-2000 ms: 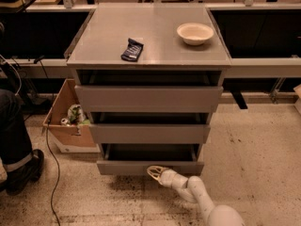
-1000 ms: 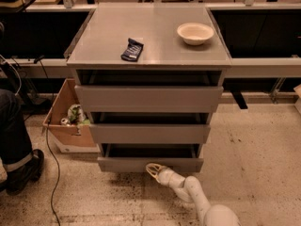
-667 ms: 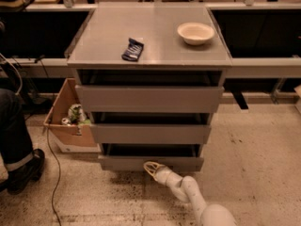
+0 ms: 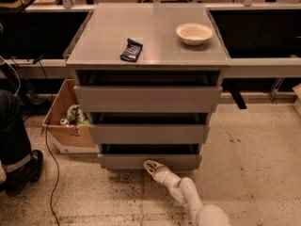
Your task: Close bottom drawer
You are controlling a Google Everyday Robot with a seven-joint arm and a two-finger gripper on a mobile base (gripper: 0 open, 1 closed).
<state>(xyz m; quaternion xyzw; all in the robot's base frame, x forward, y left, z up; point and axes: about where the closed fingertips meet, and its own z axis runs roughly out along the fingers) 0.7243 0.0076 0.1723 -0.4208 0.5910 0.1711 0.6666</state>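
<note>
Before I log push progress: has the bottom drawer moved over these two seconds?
Yes: the bottom drawer slid inward, its front nearer the middle drawer front above; the gripper sits at its lower edge.

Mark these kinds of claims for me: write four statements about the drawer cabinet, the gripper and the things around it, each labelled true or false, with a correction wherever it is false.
1. The gripper is down near the floor, at the front of the bottom drawer. True.
2. The bowl sits inside the top drawer. False: it stands on the cabinet top.
3. A dark packet lies on the cabinet top, apart from the bowl. True.
4. The cardboard box stands on the floor on the bowl's side of the cabinet. False: it is on the floor at the opposite side.
</note>
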